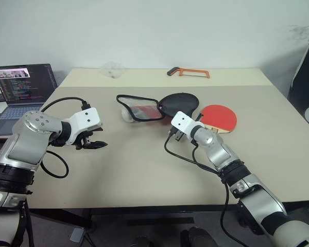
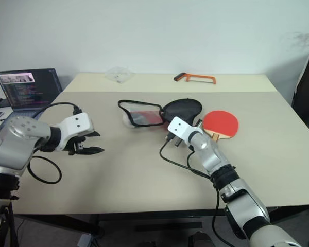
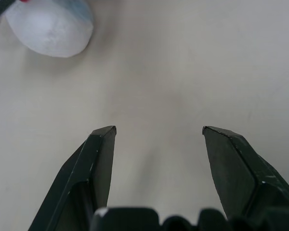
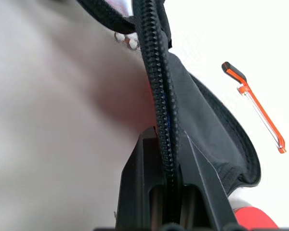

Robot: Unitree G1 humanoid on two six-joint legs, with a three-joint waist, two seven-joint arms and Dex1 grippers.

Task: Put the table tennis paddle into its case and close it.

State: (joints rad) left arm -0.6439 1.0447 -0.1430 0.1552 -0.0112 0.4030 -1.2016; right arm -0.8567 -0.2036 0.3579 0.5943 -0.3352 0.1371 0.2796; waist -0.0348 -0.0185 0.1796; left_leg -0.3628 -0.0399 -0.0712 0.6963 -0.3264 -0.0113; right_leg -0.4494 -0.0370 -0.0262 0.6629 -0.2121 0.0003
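Bright, even, diffuse indoor light from above. Soft, faint shadows on the table (image 1: 144, 170) under both arms. No harsh glare. Head views sharp across. Left wrist view soft, pouch (image 3: 50, 26) slightly blurred. Right wrist view washed out at far side, zipper edge (image 4: 156, 96) crisp.

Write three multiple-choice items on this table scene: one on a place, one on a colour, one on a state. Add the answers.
1. Where does the table tennis paddle lie?
A. inside the case
B. on the table beside the case
C. on the laptop

2. What colour is the frame of the hacksaw?
A. orange
B. green
C. blue

3. How is the right pincer?
A. open over the paddle
B. shut on the case's zipper edge
C. open, empty

Answers:
1 B, its red face rests on the table next to the open case.
2 A, orange shows at the far edge.
3 B, the zipper runs between its fingers.
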